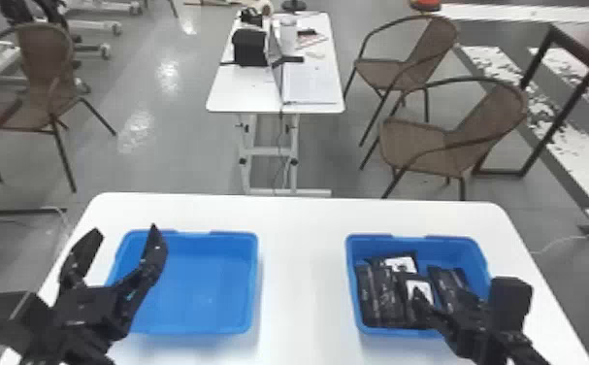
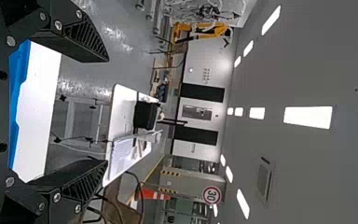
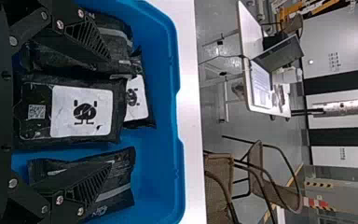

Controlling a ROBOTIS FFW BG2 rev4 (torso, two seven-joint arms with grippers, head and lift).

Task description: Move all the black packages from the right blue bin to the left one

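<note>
In the head view my left gripper [image 1: 123, 238] is open above the left blue bin [image 1: 254, 286], whose visible floor is bare. My right gripper [image 1: 463, 296] stands over the near part of the right blue bin [image 1: 351, 242]. Several black packages lie in that bin, among them a dark one [image 1: 375, 296] at its left and one with a white label [image 1: 419, 291]. The left wrist view has the left gripper [image 2: 105, 112] with its fingers wide apart. In the right wrist view the right gripper [image 3: 109, 112] is open, a white-labelled package [image 3: 81, 114] between its fingers' lines and another package [image 3: 116, 179] beside one finger.
Both bins stand on a white table [image 1: 302, 272], with a bare strip between them. Beyond it are a second white table [image 1: 244, 92] with a laptop, and brown chairs [image 1: 419, 145] at the right and left.
</note>
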